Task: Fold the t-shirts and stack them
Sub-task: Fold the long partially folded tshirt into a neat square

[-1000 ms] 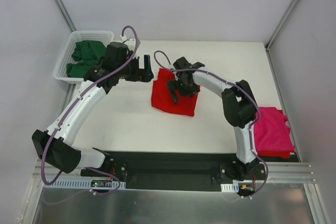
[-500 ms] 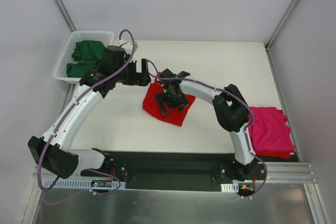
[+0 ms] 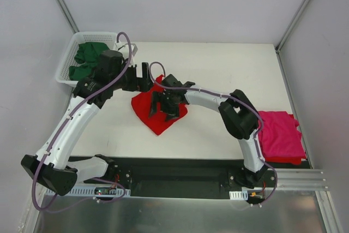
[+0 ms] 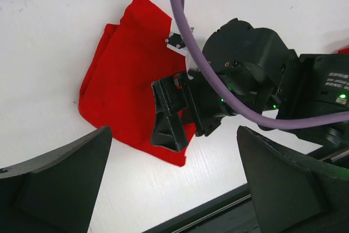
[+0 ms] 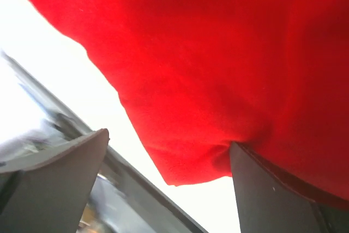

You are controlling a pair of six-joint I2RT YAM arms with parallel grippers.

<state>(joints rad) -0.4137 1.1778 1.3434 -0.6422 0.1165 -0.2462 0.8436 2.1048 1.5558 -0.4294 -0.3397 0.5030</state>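
As right fingers span the red t-shirt edge, table lies beyond.

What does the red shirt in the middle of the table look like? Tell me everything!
The red t-shirt is bright, plain, soft-looking cloth, folded into a rumpled bundle with layered edges. It lies flat on the white table, one corner pointing toward the near edge. The right gripper rests on top with jaws spread wide, one finger pushing a wrinkle into the cloth. The left gripper hovers open by its far corner; it does not touch the cloth.
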